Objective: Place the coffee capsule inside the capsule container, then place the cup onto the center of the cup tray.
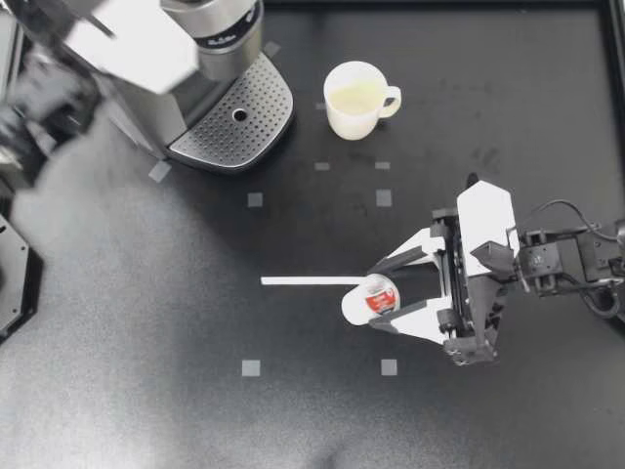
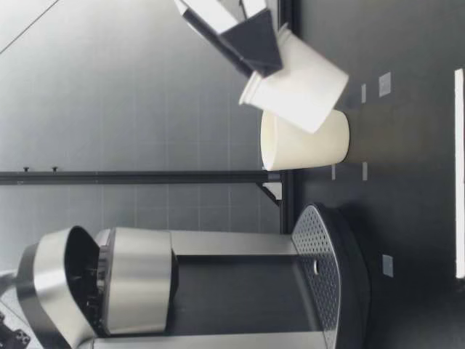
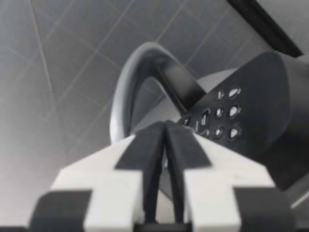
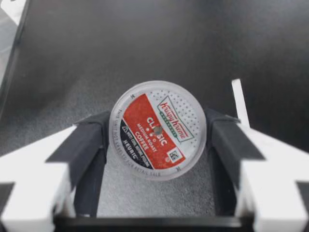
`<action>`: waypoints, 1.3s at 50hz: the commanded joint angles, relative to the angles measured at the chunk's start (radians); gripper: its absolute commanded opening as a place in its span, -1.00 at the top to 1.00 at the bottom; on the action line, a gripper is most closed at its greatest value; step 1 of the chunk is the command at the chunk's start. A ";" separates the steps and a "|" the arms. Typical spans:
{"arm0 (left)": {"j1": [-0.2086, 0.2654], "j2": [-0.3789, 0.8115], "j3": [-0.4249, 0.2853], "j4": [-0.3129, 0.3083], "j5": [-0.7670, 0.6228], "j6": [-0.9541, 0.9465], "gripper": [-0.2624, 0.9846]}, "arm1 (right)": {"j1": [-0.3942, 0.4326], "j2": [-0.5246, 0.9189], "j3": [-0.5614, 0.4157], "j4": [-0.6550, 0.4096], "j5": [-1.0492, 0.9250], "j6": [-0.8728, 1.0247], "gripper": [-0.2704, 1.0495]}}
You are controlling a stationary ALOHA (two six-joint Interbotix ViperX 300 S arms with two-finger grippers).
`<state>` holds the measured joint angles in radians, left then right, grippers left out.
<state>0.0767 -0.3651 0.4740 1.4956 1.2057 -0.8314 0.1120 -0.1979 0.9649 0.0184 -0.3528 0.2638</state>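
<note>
My right gripper is shut on the coffee capsule, a white pod with a red foil lid that faces the wrist camera. In the low view the capsule hangs tilted above the table, nearer the camera than the cream mug. The mug stands upright right of the coffee machine. The machine's perforated cup tray is bare. Its lid is raised. My left gripper is shut and empty, high over the machine's top.
A white strip lies on the black table just left of the capsule. Small grey tape squares mark the mat. My right arm's cable trails at the right edge. A black frame borders the table.
</note>
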 commanded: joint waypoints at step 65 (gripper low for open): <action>0.218 -0.348 0.149 -0.002 -0.589 -0.446 0.34 | -0.385 -0.100 -0.342 -0.020 -0.003 -0.307 -0.26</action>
<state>0.2930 -0.6949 0.6274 1.4895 0.6243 -1.2717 -0.2546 -0.2976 0.6780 0.0000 -0.3682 -0.0276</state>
